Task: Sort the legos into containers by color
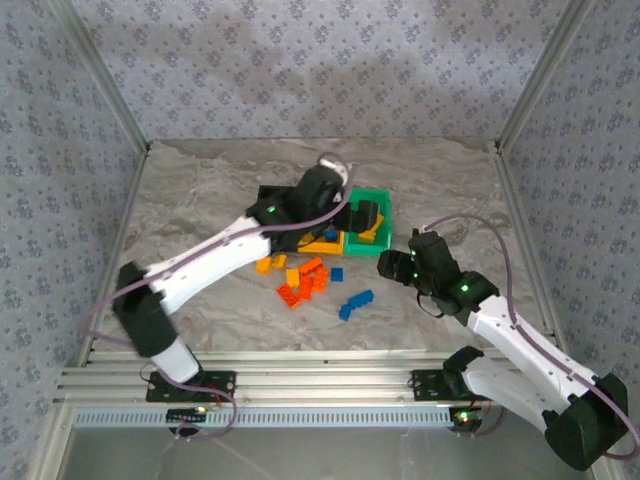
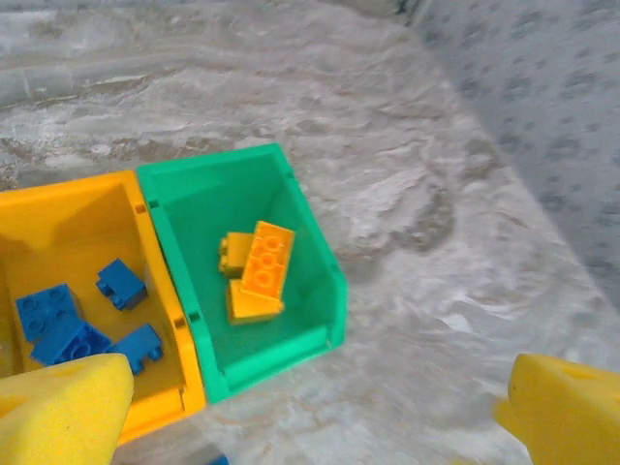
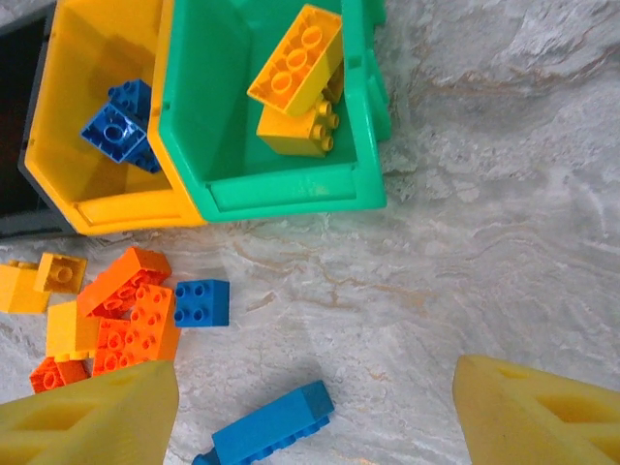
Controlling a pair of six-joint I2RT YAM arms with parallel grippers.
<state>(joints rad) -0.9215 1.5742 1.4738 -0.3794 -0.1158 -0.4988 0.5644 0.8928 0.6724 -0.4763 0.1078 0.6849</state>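
At the green bin (image 2: 194,208), the left claw (image 2: 315,417) is held wide and empty; it is best lifted clear before loose legos (image 3: 121,320) are approached.

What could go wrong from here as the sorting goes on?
1. The red-orange bricks lie packed against yellow bricks and a blue brick; a pincer may pick up two colours at once.
2. The left pincer and right pincer both hover near the green bin; they could collide.
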